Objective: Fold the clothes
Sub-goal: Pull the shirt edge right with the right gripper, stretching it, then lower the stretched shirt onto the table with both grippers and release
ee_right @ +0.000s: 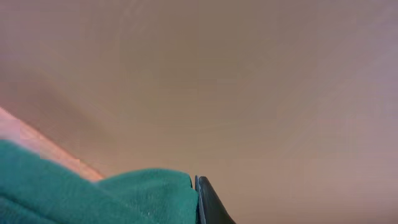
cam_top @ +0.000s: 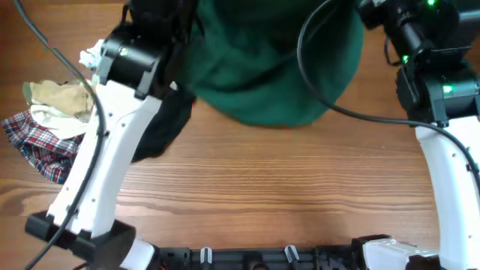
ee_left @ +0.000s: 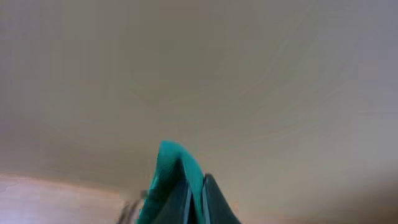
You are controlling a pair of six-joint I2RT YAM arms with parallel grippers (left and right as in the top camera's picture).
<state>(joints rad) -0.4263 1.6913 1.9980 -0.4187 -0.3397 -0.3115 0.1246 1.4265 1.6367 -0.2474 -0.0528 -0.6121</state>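
The green garment (cam_top: 270, 67) is cut off by the overhead view's top edge; the black garment (cam_top: 161, 131) is partly hidden by the left arm (cam_top: 112, 157).

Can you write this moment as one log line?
step: fold clothes | left gripper: pinching green garment | right gripper: against green garment, grip unclear | aside: black garment, beige garment, plaid garment

We read this as a robotics lab bench: a white left arm (cam_top: 97, 172) and right arm (cam_top: 450, 180) stand at the near edge of a wood-grain table (cam_top: 262, 187), a black cable (cam_top: 301, 45) loops above it, and loose clothes (cam_top: 52, 112) lie heaped at its left end.
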